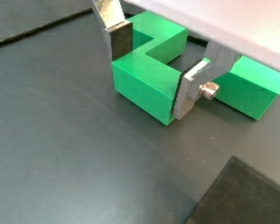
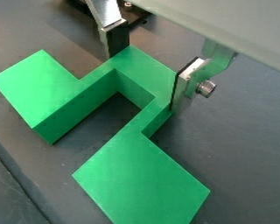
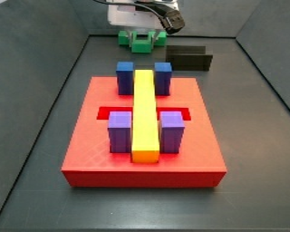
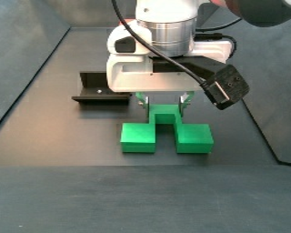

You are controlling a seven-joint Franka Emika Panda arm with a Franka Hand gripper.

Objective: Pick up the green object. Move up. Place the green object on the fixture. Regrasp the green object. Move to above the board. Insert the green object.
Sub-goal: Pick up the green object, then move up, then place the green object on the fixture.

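Note:
The green object [image 1: 149, 74] lies on the dark floor, also seen in a wrist view [image 2: 60, 87] and in both side views [image 3: 140, 38] [image 4: 166, 127]. My gripper [image 1: 152, 83] straddles its narrow middle part from above, with a silver finger [image 1: 192, 92] pressed on each side, shut on it. The same grip shows in the wrist view [image 2: 149, 80] and a side view [image 4: 163, 102]. The fixture [image 4: 99, 88] stands just beside the piece, also in a side view [image 3: 188, 58]. The red board [image 3: 87, 136] lies nearer the camera.
The board carries two blue blocks [image 3: 126, 74], two purple blocks [image 3: 120, 131] and a long yellow bar [image 3: 144, 113]. Grey walls [image 3: 69, 63] enclose the floor. A dark slab [image 1: 241, 192] shows at a wrist view's corner.

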